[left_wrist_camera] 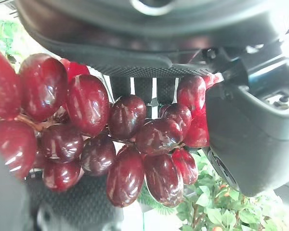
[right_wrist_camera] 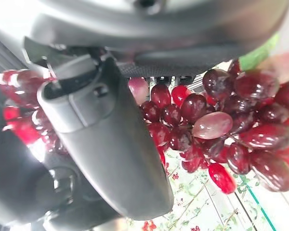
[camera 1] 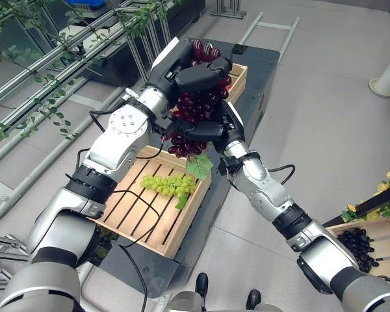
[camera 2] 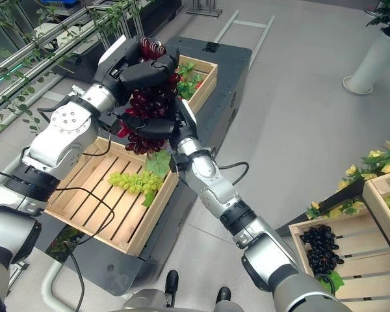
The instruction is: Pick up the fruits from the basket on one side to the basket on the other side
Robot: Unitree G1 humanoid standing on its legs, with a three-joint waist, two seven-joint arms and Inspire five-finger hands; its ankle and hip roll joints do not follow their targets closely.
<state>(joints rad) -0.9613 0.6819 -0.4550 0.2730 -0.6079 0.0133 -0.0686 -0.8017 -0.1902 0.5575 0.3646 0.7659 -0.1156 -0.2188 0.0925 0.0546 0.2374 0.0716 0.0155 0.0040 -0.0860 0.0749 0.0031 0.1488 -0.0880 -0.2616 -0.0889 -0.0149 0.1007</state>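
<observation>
A bunch of red grapes (camera 1: pixel 194 107) hangs in the air above the near wooden crate (camera 1: pixel 149 224) on my left. My left hand (camera 1: pixel 198 73) curls over the top of the bunch, and my right hand (camera 1: pixel 205 130) is open round its lower part. Both wrist views show the red grapes (left_wrist_camera: pixel 130 159) (right_wrist_camera: pixel 221 130) against dark fingers. A green leaf (camera 1: pixel 199 166) dangles below the bunch. Inside the near crate lies a bunch of green grapes (camera 1: pixel 169 184). At my right stands another wooden crate (camera 2: pixel 351 227) holding black grapes (camera 2: pixel 322 247).
A second crate (camera 1: pixel 239 77) with green leaves sits further back on the same dark platform (camera 1: pixel 263 62). Metal rails with vines (camera 1: pixel 26 84) run along the left. A white post base (camera 1: pixel 385 81) stands far right. Yellow flowers (camera 2: pixel 387 159) edge the right crates.
</observation>
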